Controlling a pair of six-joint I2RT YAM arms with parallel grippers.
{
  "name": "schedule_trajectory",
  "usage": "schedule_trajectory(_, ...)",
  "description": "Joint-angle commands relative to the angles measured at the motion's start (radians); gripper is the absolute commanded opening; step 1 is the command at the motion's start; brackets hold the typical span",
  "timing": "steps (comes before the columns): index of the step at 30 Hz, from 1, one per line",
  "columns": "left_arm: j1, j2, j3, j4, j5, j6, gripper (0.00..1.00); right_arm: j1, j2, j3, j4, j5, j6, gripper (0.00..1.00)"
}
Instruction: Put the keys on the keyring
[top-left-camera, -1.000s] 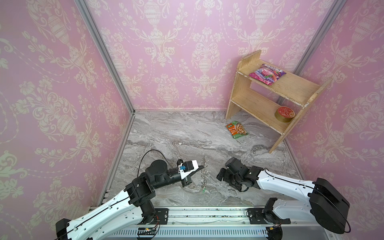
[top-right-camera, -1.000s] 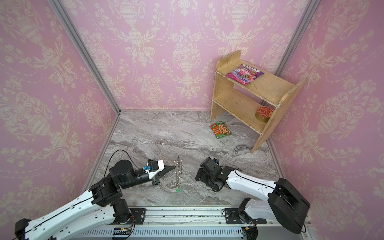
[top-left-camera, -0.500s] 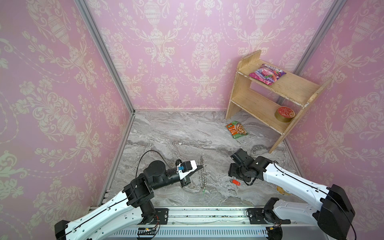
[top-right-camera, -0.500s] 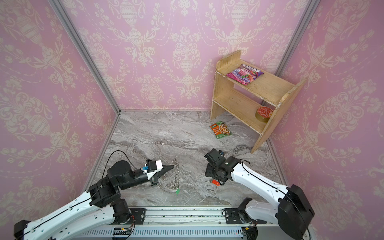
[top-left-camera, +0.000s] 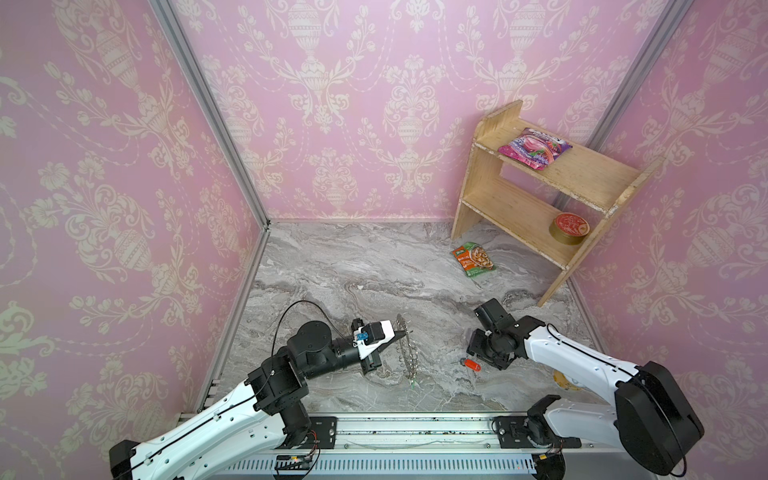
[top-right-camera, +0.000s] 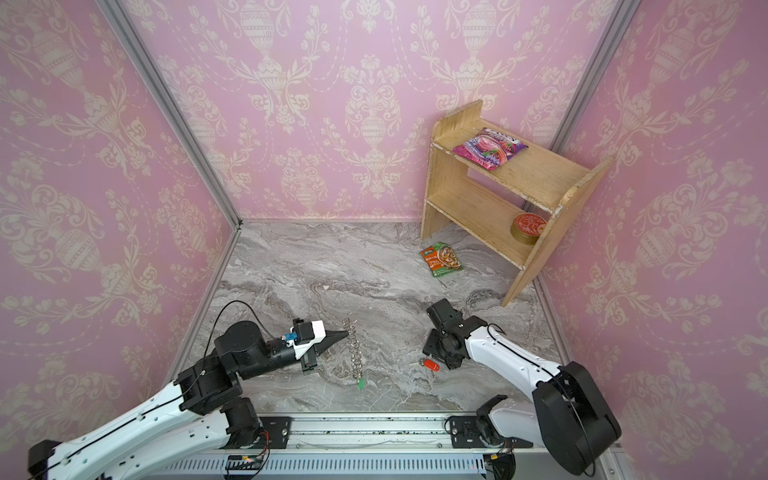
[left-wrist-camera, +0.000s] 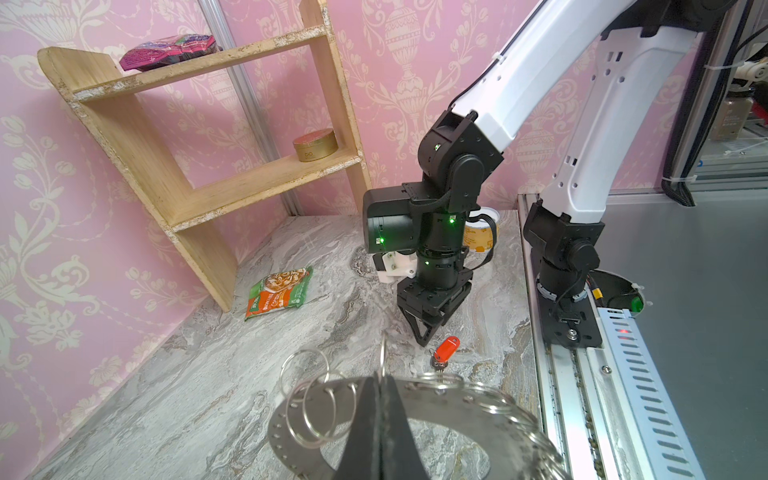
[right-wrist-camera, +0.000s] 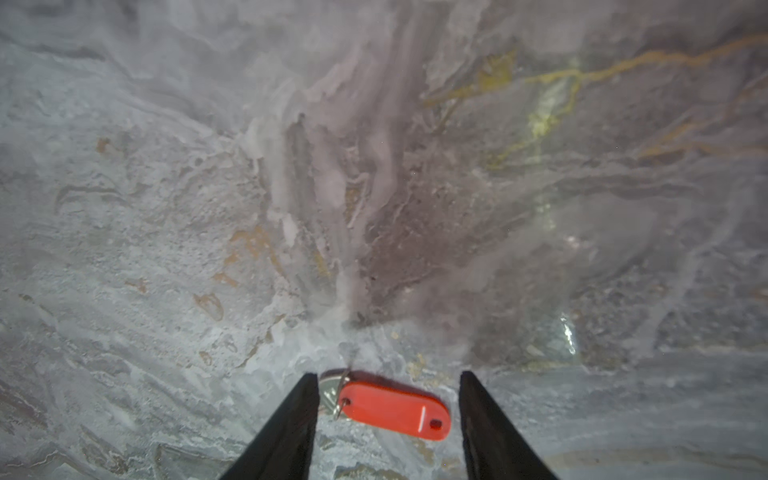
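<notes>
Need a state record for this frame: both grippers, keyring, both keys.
left gripper: shut on the keyring, holding it on edge
right gripper: open, jaws either side of the red-tagged key, not gripping it
red-tagged key: flat on the table, apart from the keyring
green tag: at the keyring's lower end; whether it is attached is too small to tell

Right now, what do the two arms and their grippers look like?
Both arms have white shells and black joints: left arm, right arm. A thin black cable loops above the left arm, and a blue plug sits at its wrist. Green lights glow on the right wrist. The left gripper and right gripper have black fingers tapering to points.
</notes>
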Motion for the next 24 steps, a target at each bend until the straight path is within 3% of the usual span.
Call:
schedule_trajectory(1,0.008,-0.006,0.005,0.017,-0.011,0.007,0.0,-0.003,-0.034,-0.057,0.078,-0.081,0.018,0.61)
schedule_trajectory(6,0.008,-0.001,0.006,0.021,-0.004,0.005,0.0,0.014,-0.109,-0.146,0.16,-0.153,0.109,0.65)
schedule_trajectory(15,0.008,0.001,0.008,0.027,0.002,0.005,0.0,0.192,-0.189,-0.204,0.227,-0.093,0.314,0.67)
schedule_trajectory(21,0.008,-0.005,0.009,0.021,0.001,0.005,0.0,0.236,-0.016,-0.099,0.29,-0.098,0.206,0.68)
schedule_trajectory(24,0.008,-0.016,0.014,0.006,-0.006,0.005,0.0,0.238,-0.004,-0.005,0.183,-0.086,0.049,0.67)
